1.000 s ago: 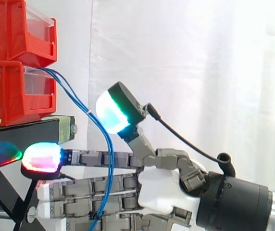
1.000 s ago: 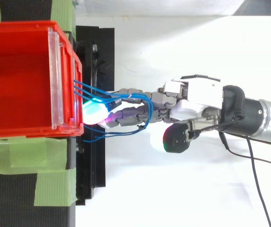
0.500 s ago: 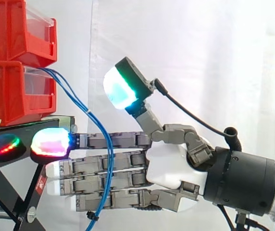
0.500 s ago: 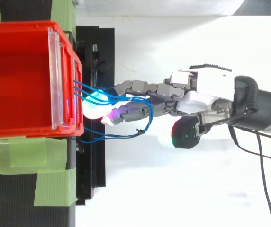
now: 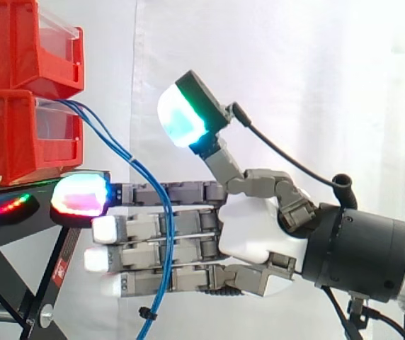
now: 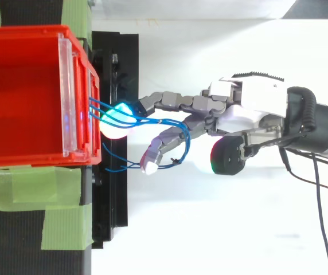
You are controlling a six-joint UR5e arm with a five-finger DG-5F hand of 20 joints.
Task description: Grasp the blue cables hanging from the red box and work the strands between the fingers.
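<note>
Bins [image 5: 18,134] of red plastic sit stacked on the black stand [image 6: 109,189]. The hand [image 5: 259,241] reaches level toward them, index finger straight, the others starting to curl, thumb lifted clear, clenching nothing. Blue cables [image 5: 128,159] hang from the lower one's front, threading down between the fingers.

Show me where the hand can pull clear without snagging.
Free: the white surface right of the black stand, on both sides of the hand. Crowded: in front of the red bin, where the blue cables loop across its fingers.
</note>
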